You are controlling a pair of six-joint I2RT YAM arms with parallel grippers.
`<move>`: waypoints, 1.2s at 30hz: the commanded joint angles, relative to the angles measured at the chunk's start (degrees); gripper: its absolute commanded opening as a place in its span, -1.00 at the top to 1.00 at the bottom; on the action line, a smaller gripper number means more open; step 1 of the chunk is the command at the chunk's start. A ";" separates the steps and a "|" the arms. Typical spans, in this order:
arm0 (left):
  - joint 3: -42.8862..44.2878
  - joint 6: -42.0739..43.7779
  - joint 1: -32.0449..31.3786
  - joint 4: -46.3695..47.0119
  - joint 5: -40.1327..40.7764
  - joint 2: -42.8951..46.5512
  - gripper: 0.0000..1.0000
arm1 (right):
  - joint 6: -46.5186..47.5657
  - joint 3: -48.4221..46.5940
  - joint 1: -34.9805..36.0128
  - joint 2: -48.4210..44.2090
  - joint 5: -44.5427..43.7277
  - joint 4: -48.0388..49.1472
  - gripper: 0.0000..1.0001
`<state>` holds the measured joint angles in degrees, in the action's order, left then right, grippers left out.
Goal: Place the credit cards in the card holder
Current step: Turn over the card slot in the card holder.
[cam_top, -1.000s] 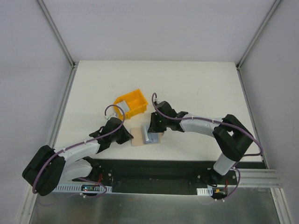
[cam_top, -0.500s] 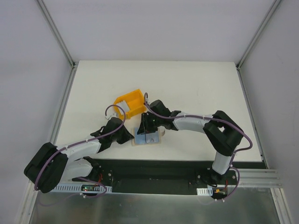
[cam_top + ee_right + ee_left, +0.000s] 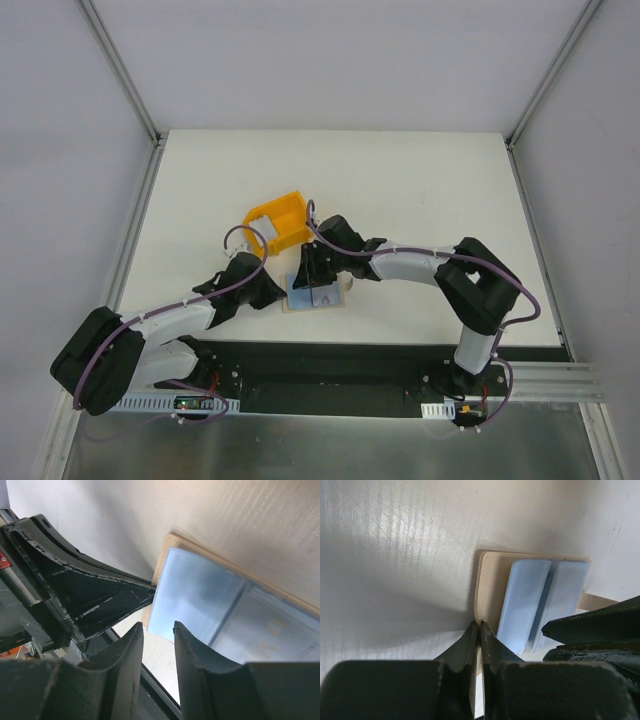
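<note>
Bench (image 3: 420,200): white. Both arms reach in to one spot near its front edge, just in front of a yellow bin (image 3: 278,222). Pale cards are visible in the bin, none loose on the bench.

Card holder (image 3: 490,575): beige, lying open and flat on the bench between the two pincers.

Plastic sleeves (image 3: 525,602): two, pale blue and shiny, side by side on the holder's inner face, touching or nearly so along their long edges. Their ends run out near the holder's edge. In the right wrist view the sleeve nearer the left arm looks blurred.

Left pincer (image 3: 480,626): clenched on the near edge of the card holder, seemingly pinning it for the other arm.

Right pincer (image 3: 159,628): released. The fingers stand apart directly over the sleeves and nothing shows between them.

Progress, as a judgement: not mostly done, since cards are still in the bin and none is carried. Left to do: take cards from the bin, put them into the holder, and possibly fold the holder closed.
</note>
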<state>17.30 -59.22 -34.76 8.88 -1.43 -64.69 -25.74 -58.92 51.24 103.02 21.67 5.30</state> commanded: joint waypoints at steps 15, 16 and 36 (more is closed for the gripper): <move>-3.24 1.39 1.80 -0.62 1.08 3.86 1.00 | 6.83 -9.19 -0.53 -1.51 -6.38 -9.34 0.30; -3.67 1.22 2.41 -0.71 1.08 3.87 1.00 | 7.80 -10.85 -0.79 -1.68 -7.07 -9.87 0.26; -7.02 1.65 8.83 -0.89 0.20 8.43 1.00 | 14.92 -47.77 -5.36 21.42 -6.30 -22.09 -0.22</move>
<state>11.55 -57.98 -26.87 10.04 -2.17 -56.93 -12.75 -101.30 46.22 120.90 14.20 -12.93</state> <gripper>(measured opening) 0.006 0.558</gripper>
